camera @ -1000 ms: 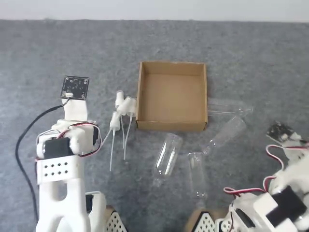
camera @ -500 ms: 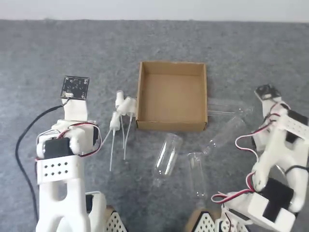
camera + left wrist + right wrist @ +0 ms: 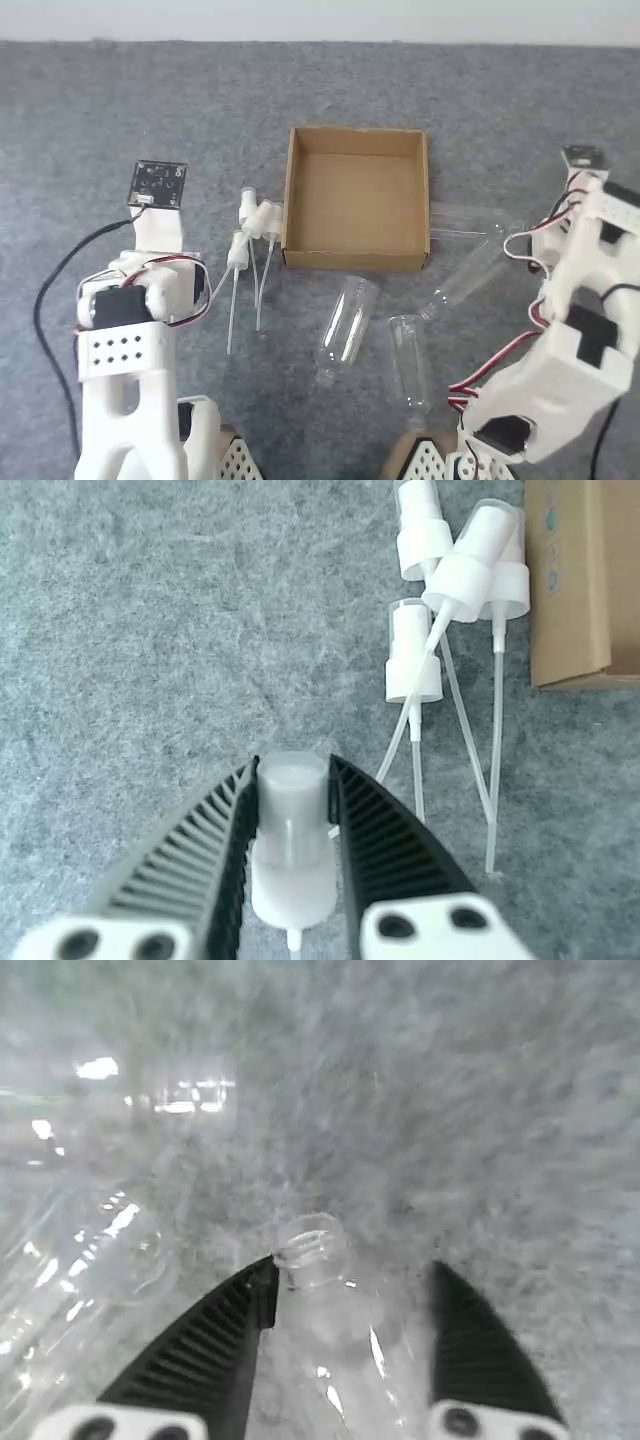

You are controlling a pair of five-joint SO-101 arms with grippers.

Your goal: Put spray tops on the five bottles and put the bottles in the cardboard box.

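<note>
The left gripper [image 3: 290, 770] has its ribbed fingers [image 3: 215, 850] closed on a white spray top [image 3: 292, 865], pinching the cap from both sides, with the cap's end about level with the fingertips. Just beyond it on the grey carpet [image 3: 130, 610] lie the loose spray tops [image 3: 413, 660], crossed over one another with thin dip tubes trailing. Past them is a corner of the cardboard box [image 3: 570, 590].

The right gripper [image 3: 352, 1268] is spread wide around a bottle [image 3: 312, 1250]. The bottle's uncapped neck sits just beside one of the fingers [image 3: 200, 1350] and apart from the other.

The wrist views give these grips, while the high view gives the layout. The cardboard box [image 3: 355, 262] stands mid-table with its top open. The loose spray tops [image 3: 255, 225] are at its nine o'clock, just beside it. Four clear bottles lie on their sides: one bottle [image 3: 347, 320] at six o'clock, a second bottle [image 3: 408, 360] at five, a third bottle [image 3: 468, 272] at four, and a fourth bottle [image 3: 480, 218] at three. The left arm [image 3: 130, 340] stands at eight o'clock and the right arm [image 3: 590, 300] at four. I cannot tell which of these bottles the right gripper straddles.
</note>
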